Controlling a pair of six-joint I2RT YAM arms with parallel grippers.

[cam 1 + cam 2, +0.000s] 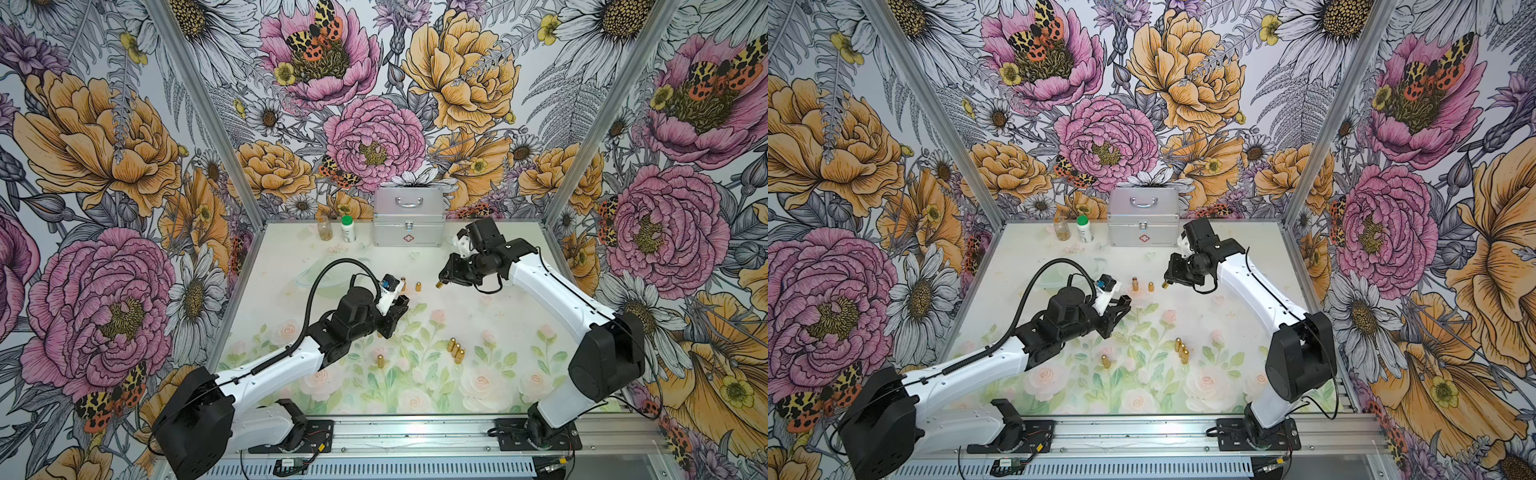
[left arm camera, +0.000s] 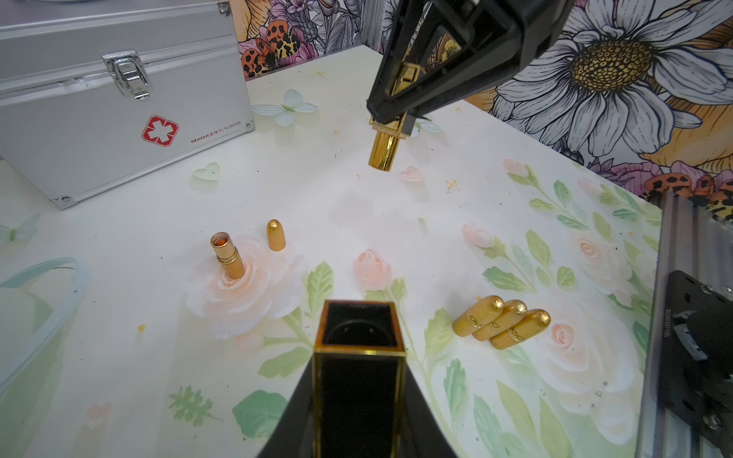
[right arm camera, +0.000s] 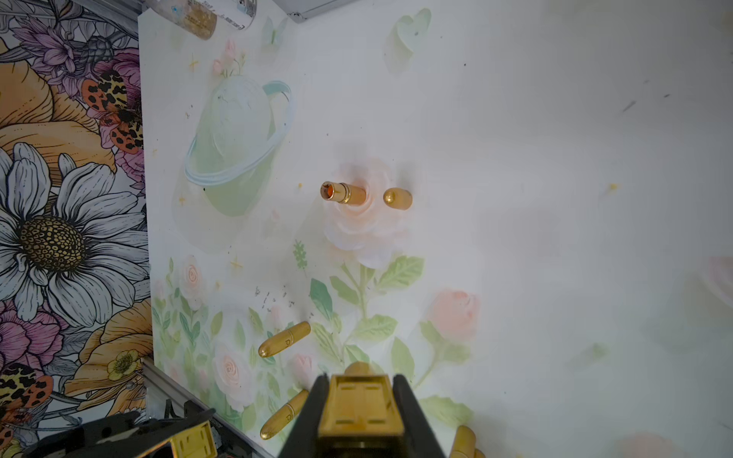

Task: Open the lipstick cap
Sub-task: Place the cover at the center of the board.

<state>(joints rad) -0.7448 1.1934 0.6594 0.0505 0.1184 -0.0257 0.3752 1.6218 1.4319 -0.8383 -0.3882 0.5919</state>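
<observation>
"What's the left pincer (image 2: 359,366) got?"

"It's clamped tight on the black cap (image 2: 359,400). The cap is square with gold trim at the rim, and its hollow mouth points away from the wrist. It's off the lipstick, held over the table (image 2: 357,206)."

"And the right pincer (image 2: 390,113)?"

"Closed on the lipstick body (image 2: 384,146), gripping its square gold base. The shiny gold tube pokes past the fingertips and slants down, clear of the table. The two halves are well apart."

"Anything around them?"

"A small round lipstick (image 2: 228,255) stands uncapped on a painted rose, with its bullet-shaped cap (image 2: 276,236) upright just beside it. Three capped gold ones (image 2: 501,323) lie side by side, and there's a silver case (image 2: 119,131) at the back."
</observation>
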